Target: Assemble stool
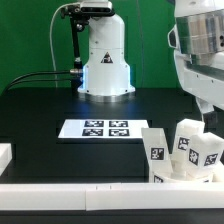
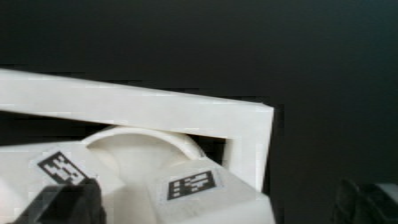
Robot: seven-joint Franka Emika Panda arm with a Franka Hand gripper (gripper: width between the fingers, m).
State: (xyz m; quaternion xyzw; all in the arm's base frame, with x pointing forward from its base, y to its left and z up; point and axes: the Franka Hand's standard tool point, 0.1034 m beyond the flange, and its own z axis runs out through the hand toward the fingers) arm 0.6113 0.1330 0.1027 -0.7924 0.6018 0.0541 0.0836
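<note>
The stool's white parts are heaped in the corner of the border rails at the exterior view's lower right: chunky tagged legs [image 1: 155,146] [image 1: 197,148] standing close together. In the wrist view the round seat [image 2: 139,150] lies against the rail corner, with a tagged leg [image 2: 199,184] in front of it and another tagged piece [image 2: 64,168] beside it. My gripper [image 1: 205,114] hangs just above this heap. In the wrist view its dark fingers [image 2: 54,206] stand wide apart on either side of the tagged leg, open and holding nothing.
The marker board [image 1: 95,129] lies in the middle of the black table. The robot base [image 1: 105,60] stands behind it. White border rails [image 1: 70,193] [image 2: 169,105] run along the front edge and form the corner round the parts.
</note>
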